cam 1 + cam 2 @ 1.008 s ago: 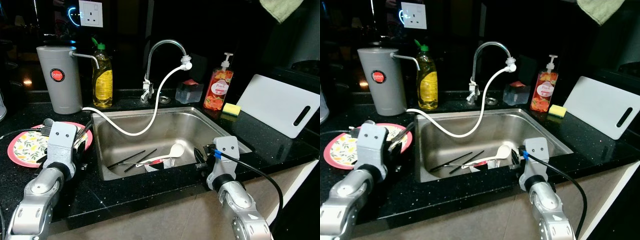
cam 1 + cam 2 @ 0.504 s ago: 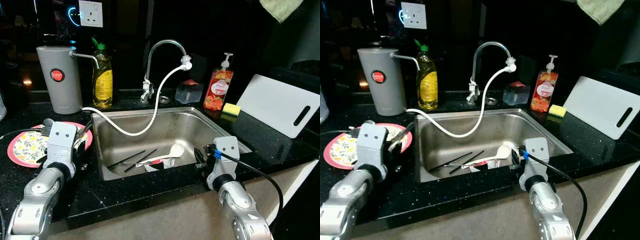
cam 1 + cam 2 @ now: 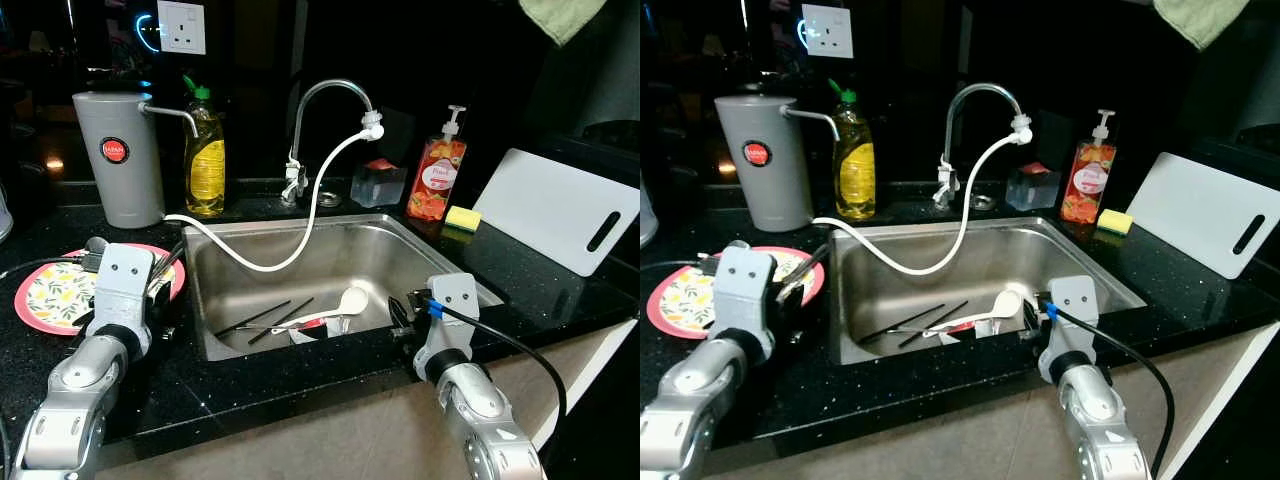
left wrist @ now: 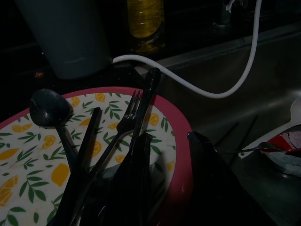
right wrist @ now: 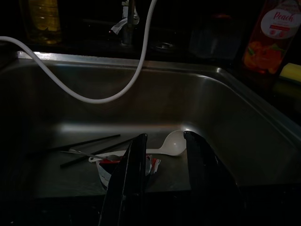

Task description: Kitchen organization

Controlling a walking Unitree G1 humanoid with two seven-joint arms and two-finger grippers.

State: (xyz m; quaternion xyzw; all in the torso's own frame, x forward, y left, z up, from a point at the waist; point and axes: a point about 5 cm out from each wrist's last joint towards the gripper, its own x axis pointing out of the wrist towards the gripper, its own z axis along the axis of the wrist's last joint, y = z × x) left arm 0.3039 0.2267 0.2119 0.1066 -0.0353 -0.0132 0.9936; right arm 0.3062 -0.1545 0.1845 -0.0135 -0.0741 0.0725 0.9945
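A pink-rimmed plate (image 3: 40, 297) with a lemon print lies on the black counter left of the sink. On it are a dark spoon (image 4: 47, 108), a fork (image 4: 123, 126) and other dark cutlery. My left gripper (image 4: 167, 137) is open low over the plate's sink-side rim, one finger among the cutlery. The steel sink (image 3: 400, 245) holds a white spoon (image 3: 350, 298), black chopsticks (image 3: 265, 317) and a small red-and-white dish (image 5: 110, 165). At the sink's front edge my right gripper (image 5: 164, 136) is open above these, with nothing between its fingers.
A grey jug (image 3: 120, 155) and a yellow soap bottle (image 3: 205, 155) stand behind the plate. A faucet (image 3: 325, 100) trails a white hose (image 3: 300, 235) over the sink to the jug. On the right are a peach soap pump (image 3: 437, 175), a sponge (image 3: 462, 217) and a white cutting board (image 3: 555, 210).
The head view has held still. Neither arm nor any object has visibly moved.
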